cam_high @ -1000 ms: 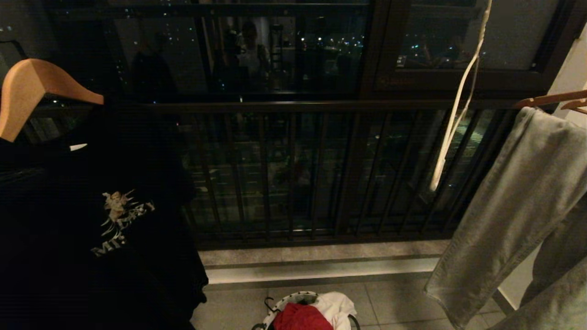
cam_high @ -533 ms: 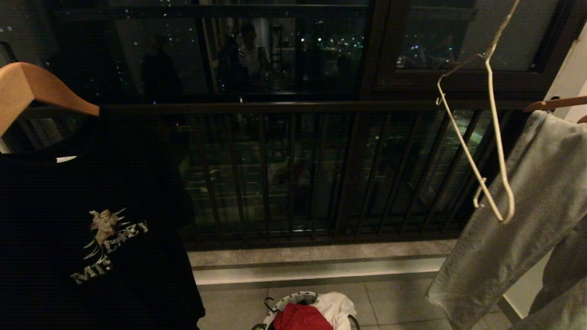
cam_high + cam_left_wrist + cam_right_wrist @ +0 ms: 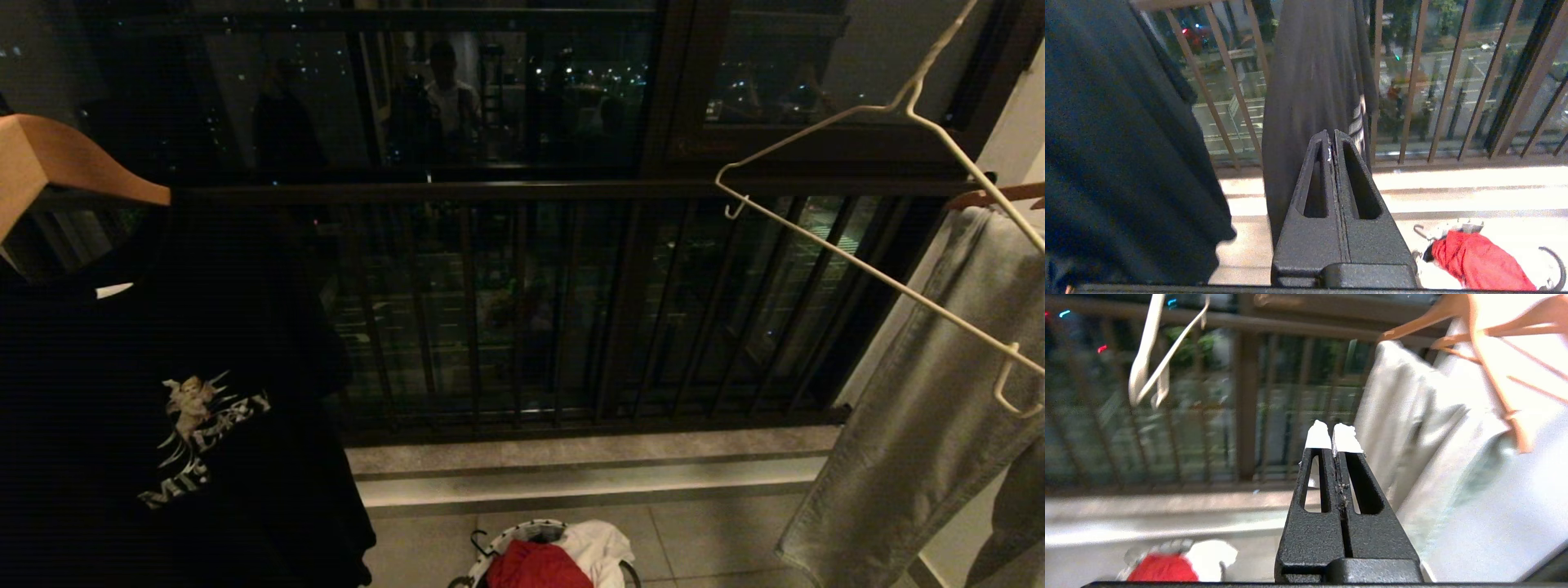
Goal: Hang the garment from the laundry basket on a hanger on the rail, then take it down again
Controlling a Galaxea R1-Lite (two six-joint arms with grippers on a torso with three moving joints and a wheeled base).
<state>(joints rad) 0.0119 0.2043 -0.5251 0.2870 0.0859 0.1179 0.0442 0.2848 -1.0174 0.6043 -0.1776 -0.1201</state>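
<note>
Red shirt lies in the basket at six o'clock, wire hanger at two, both grippers closed, empty.

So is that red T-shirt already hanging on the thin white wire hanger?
No, the red T-shirt lies bunched in the small round white woven basket on the floor, while the thin white wire hanger hangs bare.

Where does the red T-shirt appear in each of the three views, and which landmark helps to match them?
Head view: red T-shirt at bottom centre, in the laundry basket.
Left wrist view: lower right corner.
Right wrist view: lower left corner.
Shared landmark: the dark balcony railing behind it.
</note>
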